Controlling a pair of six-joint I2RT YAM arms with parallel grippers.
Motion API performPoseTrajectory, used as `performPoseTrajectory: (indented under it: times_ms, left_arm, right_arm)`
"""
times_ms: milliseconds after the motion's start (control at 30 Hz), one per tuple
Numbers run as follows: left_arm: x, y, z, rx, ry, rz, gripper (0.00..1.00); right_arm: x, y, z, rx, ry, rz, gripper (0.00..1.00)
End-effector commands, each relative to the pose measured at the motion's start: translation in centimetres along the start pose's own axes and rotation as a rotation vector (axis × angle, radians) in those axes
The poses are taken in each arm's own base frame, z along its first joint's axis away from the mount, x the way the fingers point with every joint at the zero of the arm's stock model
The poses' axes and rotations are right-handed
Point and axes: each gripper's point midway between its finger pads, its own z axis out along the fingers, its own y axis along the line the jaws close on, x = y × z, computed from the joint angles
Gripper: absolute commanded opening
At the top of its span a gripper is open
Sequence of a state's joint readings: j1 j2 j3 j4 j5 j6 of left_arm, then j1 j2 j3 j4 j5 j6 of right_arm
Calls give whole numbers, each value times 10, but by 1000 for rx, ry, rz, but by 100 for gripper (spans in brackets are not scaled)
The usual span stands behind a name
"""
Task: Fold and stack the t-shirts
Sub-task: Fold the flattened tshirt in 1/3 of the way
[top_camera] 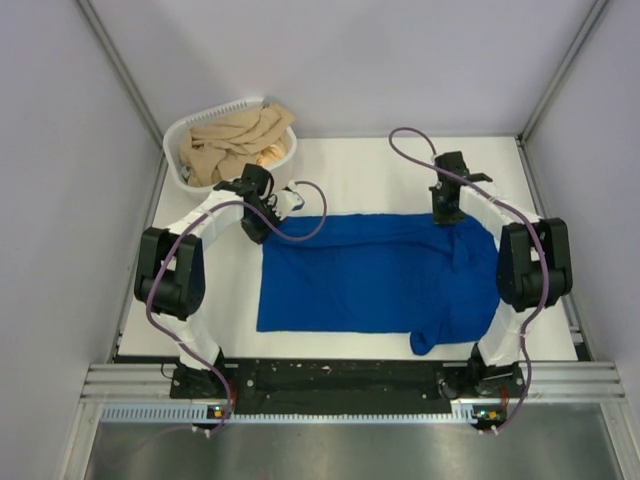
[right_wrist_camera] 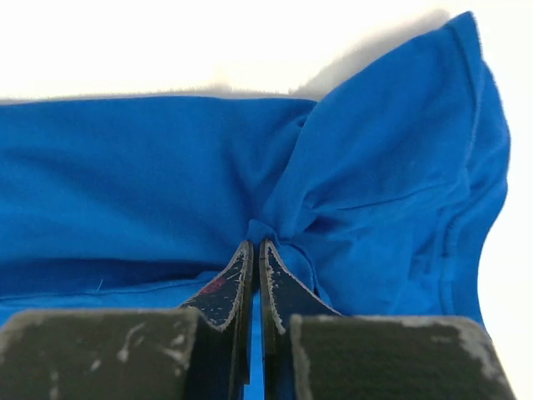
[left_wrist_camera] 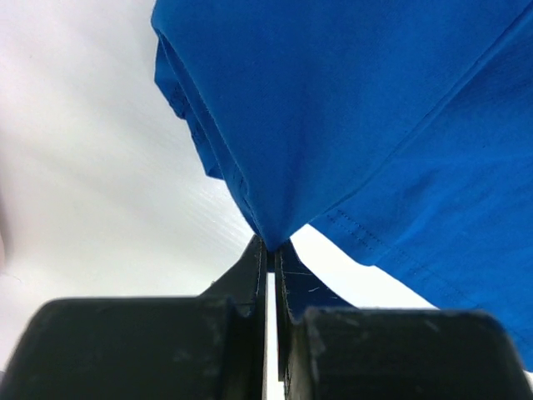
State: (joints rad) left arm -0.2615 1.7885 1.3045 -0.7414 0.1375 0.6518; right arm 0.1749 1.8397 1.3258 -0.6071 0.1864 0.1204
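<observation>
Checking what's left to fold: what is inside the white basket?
Crumpled beige cloth fills the basket; whatever lies beneath it is covered.

Two arms of white links with black joint housings, left arm [top_camera: 170, 270] at 8 o'clock, right arm [top_camera: 530, 262] at 4 o'clock, purple cables [top_camera: 300, 228] looping alongside, black fingers [right_wrist_camera: 223, 292] scuffed pale at the edges, perhaps a reddish smear
</observation>
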Motion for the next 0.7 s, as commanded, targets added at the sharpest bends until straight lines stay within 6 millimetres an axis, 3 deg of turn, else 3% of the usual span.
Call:
performPoseTrajectory:
  times_ms: [0,233,433,567,667]
  left_arm:
    - [-7,9,-24,-55,-28,-7,0]
    - [-3,2,-26,-30,-18,-10,0]
    - [4,-2,-18,-13,0,-10,0]
    - [2,0,-19,-20,-9,-5,0]
    - [1,0,-18,-18,-8,-1,0]
  right_arm:
    - [2,-2,-32,-4,-43,51,0]
    - [33,2,-44,-34,-6,86,3]
    - [77,22,-46,-109,76,130,22]
    - [107,36,-50,-190,167,167,24]
    - [114,43,-62,-240,174,175,26]
